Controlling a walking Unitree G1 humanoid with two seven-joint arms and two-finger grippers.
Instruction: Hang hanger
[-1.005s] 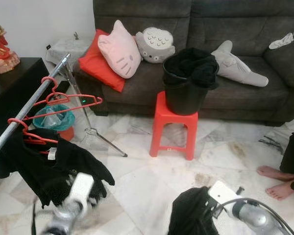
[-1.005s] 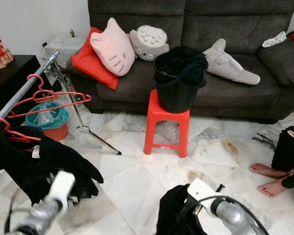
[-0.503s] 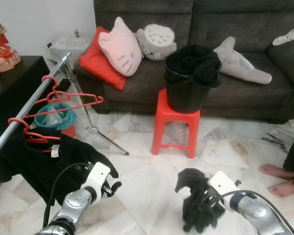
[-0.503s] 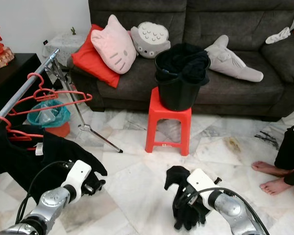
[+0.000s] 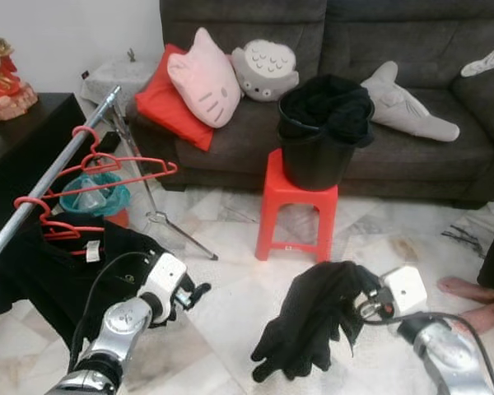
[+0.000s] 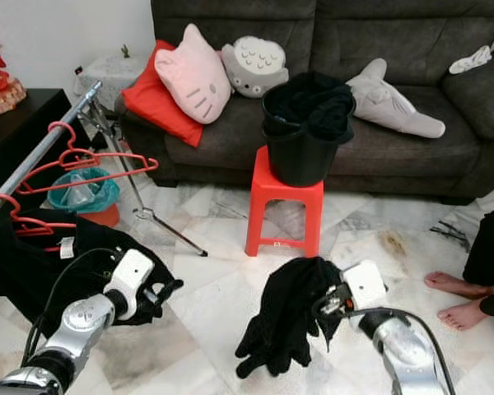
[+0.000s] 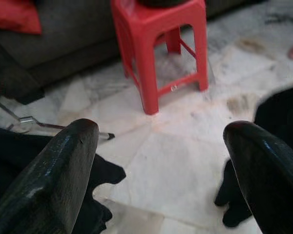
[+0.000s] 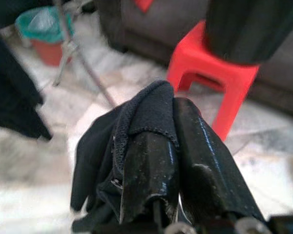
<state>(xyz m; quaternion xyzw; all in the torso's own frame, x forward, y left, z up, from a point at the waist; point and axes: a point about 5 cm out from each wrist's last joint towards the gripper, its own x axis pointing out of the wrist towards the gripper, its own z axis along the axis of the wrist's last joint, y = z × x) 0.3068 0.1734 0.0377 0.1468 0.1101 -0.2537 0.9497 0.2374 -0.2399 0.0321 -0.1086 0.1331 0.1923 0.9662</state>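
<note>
head stereo pair looking down, wrist cameras near, sharing red stool (image 5: pixel 297 210)

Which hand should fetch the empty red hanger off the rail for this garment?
Left. The left hand is open and free, on the side of the empty red hanger on the rail. The right hand is shut on the black garment, farther away.

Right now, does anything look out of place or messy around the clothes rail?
The black shirt on a red hanger sags crookedly off the rail. The right tool holds a bunched black garment, no hanger in it.
</note>
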